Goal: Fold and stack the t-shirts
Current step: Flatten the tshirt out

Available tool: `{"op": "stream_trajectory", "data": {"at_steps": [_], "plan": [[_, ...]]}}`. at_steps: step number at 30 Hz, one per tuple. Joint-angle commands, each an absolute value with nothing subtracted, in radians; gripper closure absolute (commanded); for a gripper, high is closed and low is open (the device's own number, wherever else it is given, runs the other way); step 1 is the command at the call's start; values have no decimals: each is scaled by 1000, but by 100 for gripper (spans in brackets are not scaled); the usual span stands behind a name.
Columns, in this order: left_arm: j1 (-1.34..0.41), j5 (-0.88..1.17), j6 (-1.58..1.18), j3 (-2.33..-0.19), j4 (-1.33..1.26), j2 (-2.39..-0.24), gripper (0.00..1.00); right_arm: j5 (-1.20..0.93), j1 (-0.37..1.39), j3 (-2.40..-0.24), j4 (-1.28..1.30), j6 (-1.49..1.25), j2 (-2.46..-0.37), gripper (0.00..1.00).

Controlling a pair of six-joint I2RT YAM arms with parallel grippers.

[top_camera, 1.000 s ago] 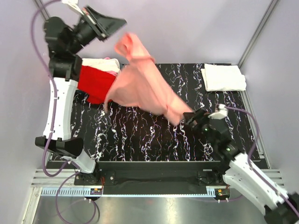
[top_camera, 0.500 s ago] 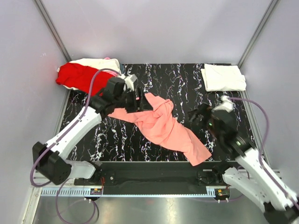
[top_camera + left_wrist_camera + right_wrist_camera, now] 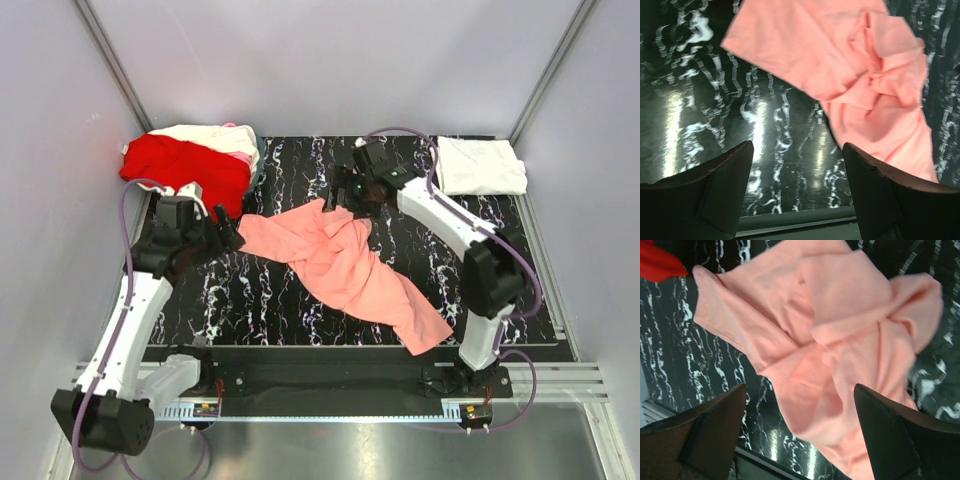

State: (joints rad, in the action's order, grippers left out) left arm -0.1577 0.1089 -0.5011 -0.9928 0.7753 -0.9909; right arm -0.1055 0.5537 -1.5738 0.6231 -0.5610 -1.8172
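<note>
Lying crumpled in a diagonal strip across the middle of the black marbled worktop (image 3: 290,300), the salmon-pink t-shirt (image 3: 340,265) runs from near the far-left corner toward the near-right edge. The left gripper (image 3: 228,232) is just off its left end and the right gripper (image 3: 345,190) above its bunched far edge, both spread wide and empty. A red t-shirt (image 3: 185,165) sits heaped on a cream t-shirt (image 3: 215,135) at the far-left corner and a folded white t-shirt (image 3: 480,165) at the far-right corner. Half a second ago the left gripper was over the shirt's far edge near its bunched middle and has since backed off toward the left edge, while the right arm swung from near-right to far-middle.
</note>
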Motion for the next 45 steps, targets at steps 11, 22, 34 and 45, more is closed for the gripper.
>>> {"op": "stream_trajectory", "data": {"at_steps": [11,22,34,45], "plan": [[-87,97,-394,-805,683,-830,22,-264,560,-1799,701,-664,-2121,15],[-86,121,-388,-801,673,-835,21,-206,560,-1884,742,-663,-2252,18],[-86,126,-390,-798,669,-836,21,-209,543,-2062,799,-655,-2336,24],[-86,132,-390,-795,664,-834,21,-180,543,-2068,799,-692,-2364,36]]}}
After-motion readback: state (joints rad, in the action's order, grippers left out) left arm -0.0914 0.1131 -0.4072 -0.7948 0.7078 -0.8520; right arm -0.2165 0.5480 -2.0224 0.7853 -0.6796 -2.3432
